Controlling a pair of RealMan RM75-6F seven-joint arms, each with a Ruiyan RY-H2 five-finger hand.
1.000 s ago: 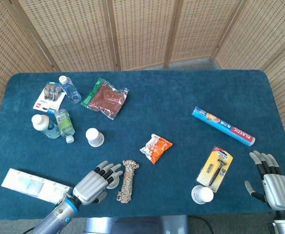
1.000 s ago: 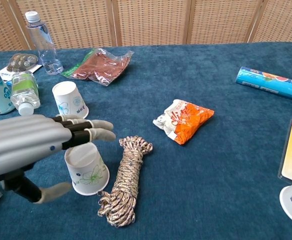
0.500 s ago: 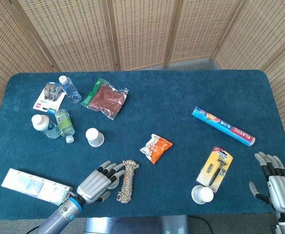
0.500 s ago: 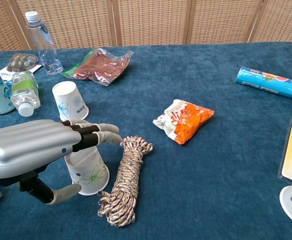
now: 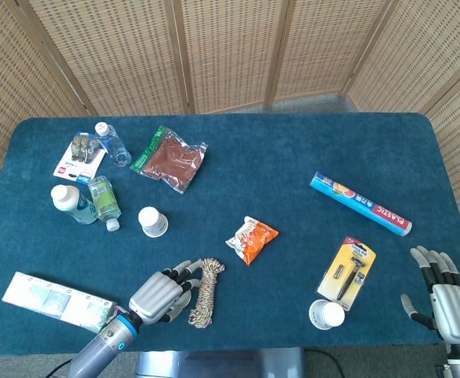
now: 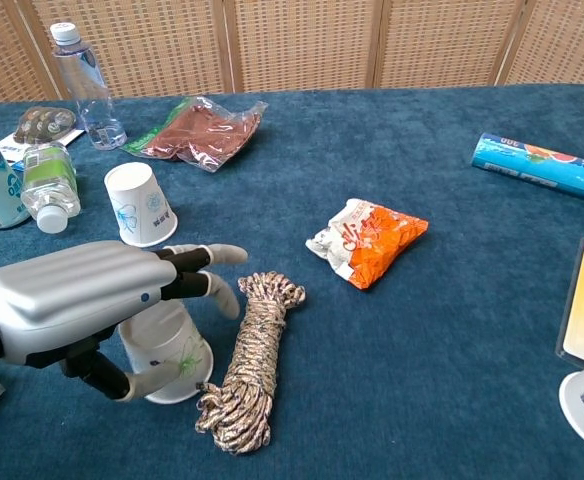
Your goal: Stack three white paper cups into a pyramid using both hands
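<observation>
Left hand draped over an upturned white paper cup at the near left of the blue table; thumb against the cup's near side, fingers curved over its top and far side, closing around it though a firm grip cannot be confirmed; cup base-up, rim on the cloth; coiled rope just past the fingertips, beside the cup. Second cup upturned beyond the fingers, apart from them, near the lying bottle. Right hand at the near right table edge, fingers spread, holding nothing; third cup well to the thumb side of it, touching the yellow razor pack. Orange snack bag between the two hands.
</observation>
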